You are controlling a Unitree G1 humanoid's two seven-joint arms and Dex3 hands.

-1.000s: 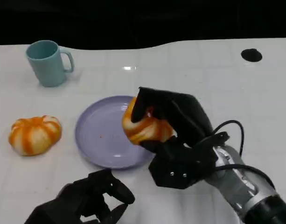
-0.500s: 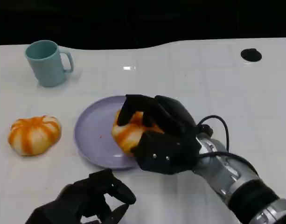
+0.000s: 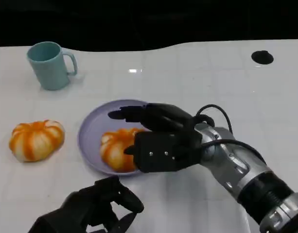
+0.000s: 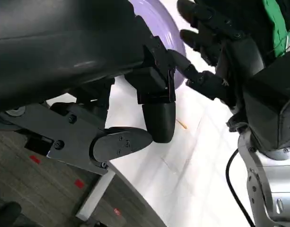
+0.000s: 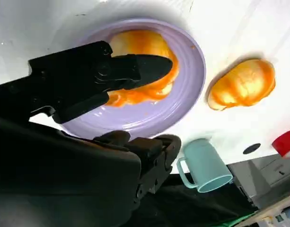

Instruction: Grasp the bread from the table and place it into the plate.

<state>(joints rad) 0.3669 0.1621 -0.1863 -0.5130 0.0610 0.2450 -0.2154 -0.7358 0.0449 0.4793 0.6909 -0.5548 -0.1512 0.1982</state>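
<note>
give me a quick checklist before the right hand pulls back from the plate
1. Bread lies inside the purple plate: ok.
2. Right hand has let go, fingers spread above the bread: looks ok; a light touch cannot be ruled out.
3. Left hand sits near the table edge, apart from the plate: ok.
4. Second bread rests on the table beside the plate, away from the right hand: ok.
5. Teal mug stands upright, far from the hand: ok.

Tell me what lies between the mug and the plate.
Nothing: in the head view, only bare white table separates the teal mug from the purple plate, which holds one bread.
</note>
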